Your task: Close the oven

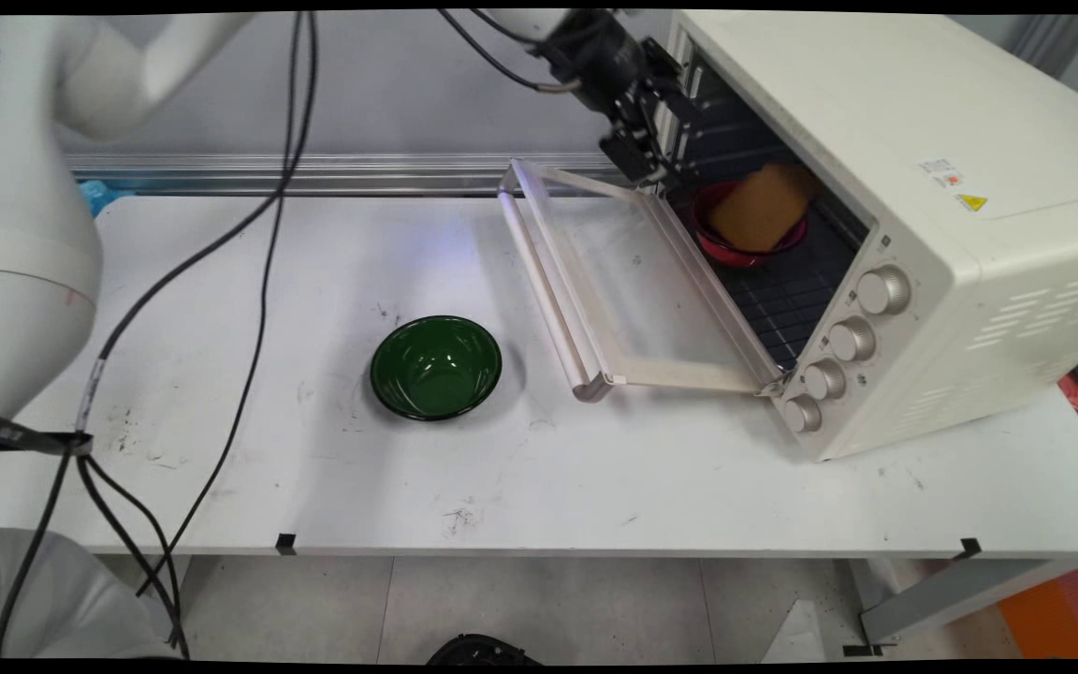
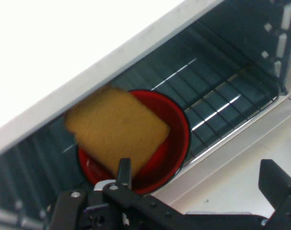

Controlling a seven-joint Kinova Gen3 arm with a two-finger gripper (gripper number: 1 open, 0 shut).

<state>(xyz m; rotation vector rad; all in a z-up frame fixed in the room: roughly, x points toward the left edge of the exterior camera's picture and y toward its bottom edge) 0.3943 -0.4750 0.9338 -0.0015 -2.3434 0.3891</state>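
The pincer (image 1: 656,168) hangs at the oven's (image 1: 885,206) mouth, top middle of the frame, its fingers apart and holding nothing. The door (image 1: 633,281) lies flat, so the red bowl (image 1: 735,248) and brown sponge (image 1: 764,206) show inside on the rack. A green bowl (image 1: 436,367) sits alone on the counter (image 1: 595,468).

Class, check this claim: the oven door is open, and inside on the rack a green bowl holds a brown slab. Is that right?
Not quite: the bowl inside the oven is red, as both views show. The door is open, and the brown slab sits in it.
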